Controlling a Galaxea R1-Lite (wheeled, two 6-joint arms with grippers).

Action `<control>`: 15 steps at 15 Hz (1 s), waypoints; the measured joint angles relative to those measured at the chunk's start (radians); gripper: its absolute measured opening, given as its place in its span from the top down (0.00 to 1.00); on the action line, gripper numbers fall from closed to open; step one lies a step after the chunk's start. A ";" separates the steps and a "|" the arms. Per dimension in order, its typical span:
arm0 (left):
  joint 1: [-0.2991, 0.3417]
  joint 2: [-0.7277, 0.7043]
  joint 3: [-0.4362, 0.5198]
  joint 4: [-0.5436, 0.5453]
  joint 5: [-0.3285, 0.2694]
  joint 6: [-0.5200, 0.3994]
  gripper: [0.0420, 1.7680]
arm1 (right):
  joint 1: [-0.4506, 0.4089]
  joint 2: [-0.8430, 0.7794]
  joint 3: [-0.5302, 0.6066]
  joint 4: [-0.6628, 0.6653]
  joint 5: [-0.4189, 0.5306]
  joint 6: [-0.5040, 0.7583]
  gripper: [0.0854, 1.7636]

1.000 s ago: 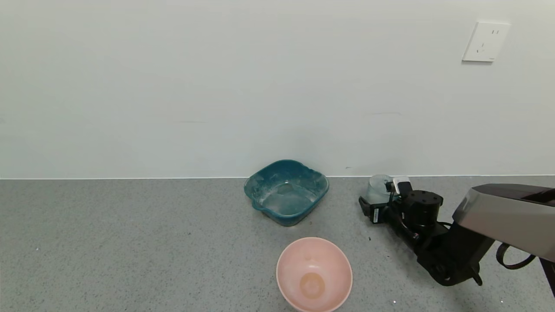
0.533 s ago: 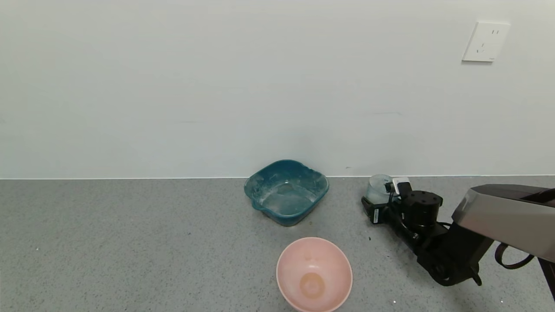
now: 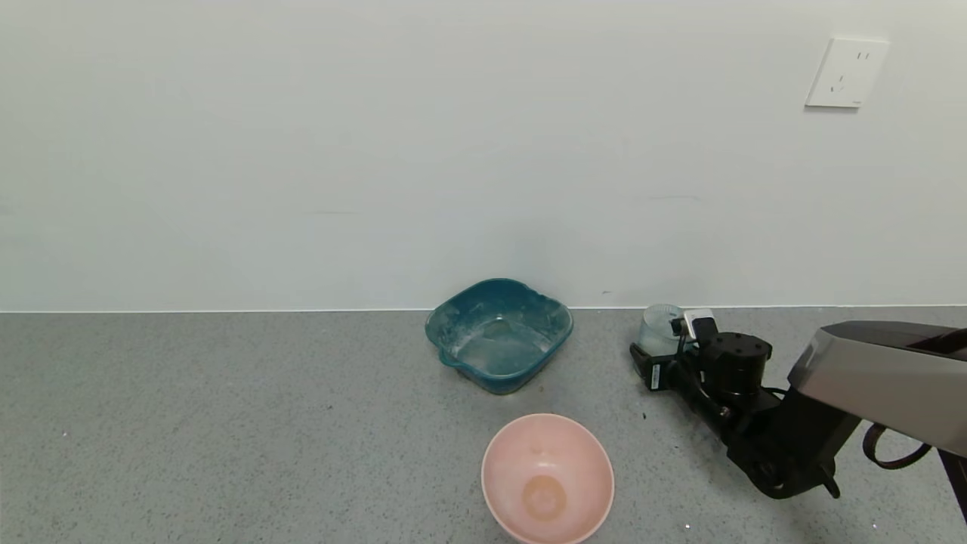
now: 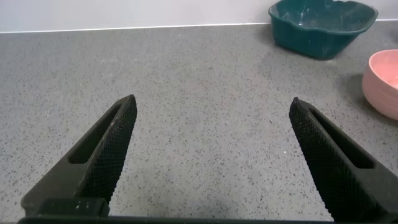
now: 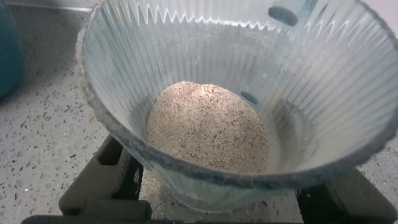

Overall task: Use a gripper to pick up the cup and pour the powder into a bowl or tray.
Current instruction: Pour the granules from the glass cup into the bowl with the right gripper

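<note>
On the speckled grey counter (image 3: pixel 227 423), right hand (image 3: pixel 656 361) grips cup (image 3: pixel 659 326)

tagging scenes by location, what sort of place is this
Probably an indoor lab or test bench: a grey speckled countertop against a plain white wall with a wall socket, bare except bowls and a cup.

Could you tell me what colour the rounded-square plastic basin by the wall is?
Dark teal, dusted white inside; the head view shows it best.

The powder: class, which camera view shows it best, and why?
The right wrist view: it looks straight into the cup at the powder heaped inside. The head view shows only the cup's outside; the left wrist view shows neither.
</note>
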 joint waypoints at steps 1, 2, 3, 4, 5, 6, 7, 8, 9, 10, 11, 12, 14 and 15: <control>0.000 0.000 0.000 0.000 0.000 0.000 0.00 | 0.000 -0.001 0.001 0.000 0.000 0.000 0.25; 0.000 0.000 0.000 0.000 0.000 0.000 0.00 | 0.000 -0.004 0.002 0.002 0.000 -0.001 0.25; 0.000 0.000 0.000 0.000 0.000 0.000 0.00 | 0.000 -0.010 0.005 0.004 0.000 -0.003 0.25; 0.000 0.000 0.000 0.000 0.000 0.000 0.00 | 0.000 -0.018 0.007 0.003 0.001 -0.011 0.25; 0.000 0.000 0.000 0.000 0.000 0.000 0.00 | 0.000 -0.029 0.011 0.004 0.001 -0.020 0.25; 0.000 0.000 0.000 0.000 0.000 0.000 0.00 | 0.000 -0.042 0.015 0.012 0.001 -0.025 0.25; 0.000 0.000 0.000 0.000 0.000 0.000 0.00 | 0.001 -0.058 0.019 0.029 0.001 -0.027 0.25; 0.000 0.000 0.000 0.000 0.000 0.001 0.00 | 0.002 -0.080 0.022 0.056 0.001 -0.029 0.25; 0.000 0.000 0.000 0.000 0.000 0.001 0.00 | 0.005 -0.104 0.024 0.077 0.002 -0.029 0.25; 0.000 0.000 0.000 0.000 0.000 0.001 0.00 | 0.009 -0.132 0.028 0.106 0.002 -0.033 0.25; 0.000 0.000 0.000 0.000 0.000 0.001 0.00 | 0.013 -0.164 0.030 0.142 0.001 -0.045 0.25; 0.000 0.000 0.000 0.000 0.000 0.000 0.00 | 0.020 -0.196 0.033 0.177 0.002 -0.059 0.25; 0.000 0.000 0.000 0.000 0.000 0.000 0.00 | 0.036 -0.262 0.038 0.250 0.002 -0.083 0.25; 0.000 0.000 0.000 0.000 0.000 0.000 0.00 | 0.046 -0.294 0.038 0.291 0.001 -0.105 0.25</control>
